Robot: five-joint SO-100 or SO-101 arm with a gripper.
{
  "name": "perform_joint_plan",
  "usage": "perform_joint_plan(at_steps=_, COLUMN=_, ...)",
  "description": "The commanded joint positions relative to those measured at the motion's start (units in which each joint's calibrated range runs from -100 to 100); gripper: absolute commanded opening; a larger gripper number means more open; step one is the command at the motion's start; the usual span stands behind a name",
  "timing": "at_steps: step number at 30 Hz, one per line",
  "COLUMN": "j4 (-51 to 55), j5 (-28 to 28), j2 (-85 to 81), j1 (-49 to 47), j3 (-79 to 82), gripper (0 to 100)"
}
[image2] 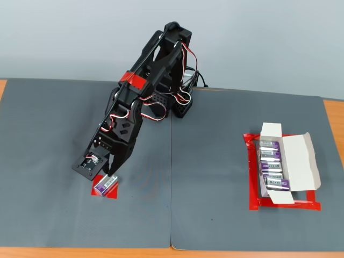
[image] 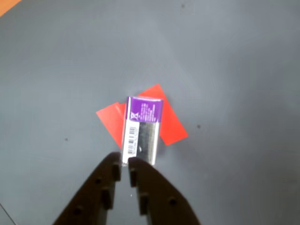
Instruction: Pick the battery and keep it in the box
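Observation:
The battery (image: pixel 142 130), purple at the far end and silver-white with a barcode at the near end, lies flat on a red tape patch (image: pixel 171 124) on the grey mat. My gripper (image: pixel 124 164) hangs just over its near end, its black fingers (image: pixel 140 176) almost together with only a thin slit between them, not around the battery. In the fixed view the gripper (image2: pixel 110 175) stands right above the battery (image2: pixel 105 184) at the left. The white box (image2: pixel 293 161) lies open at the right with several batteries inside.
The arm's base (image2: pixel 180 105) stands at the back centre of the grey mat (image2: pixel 215 215). A red tape rectangle (image2: pixel 252 188) outlines the box. The wooden table edge (image2: pixel 161 252) shows along the front.

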Motion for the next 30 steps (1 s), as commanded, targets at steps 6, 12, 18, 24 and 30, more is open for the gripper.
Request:
perform_joint_plan(at_steps=6, j4=-1.53, j5=-0.24, j2=2.02, j1=0.46, j3=-3.35, gripper=18)
perform_joint_plan(at_steps=12, j4=-1.70, j5=-0.24, j2=4.14, j1=-0.13, j3=-3.35, gripper=21)
perform_joint_plan(at_steps=18, j4=-4.30, j5=-0.29, j2=6.00, j1=-0.81, j3=-3.44, gripper=21)
perform_joint_plan(at_steps=24, j4=-7.43, j5=-0.24, j2=8.46, j1=-0.95, j3=-3.44, gripper=21)
perform_joint_plan(at_steps=30, j4=-8.73, j5=-0.24, j2=10.33, j1=-0.95, j3=-3.44, gripper=21)
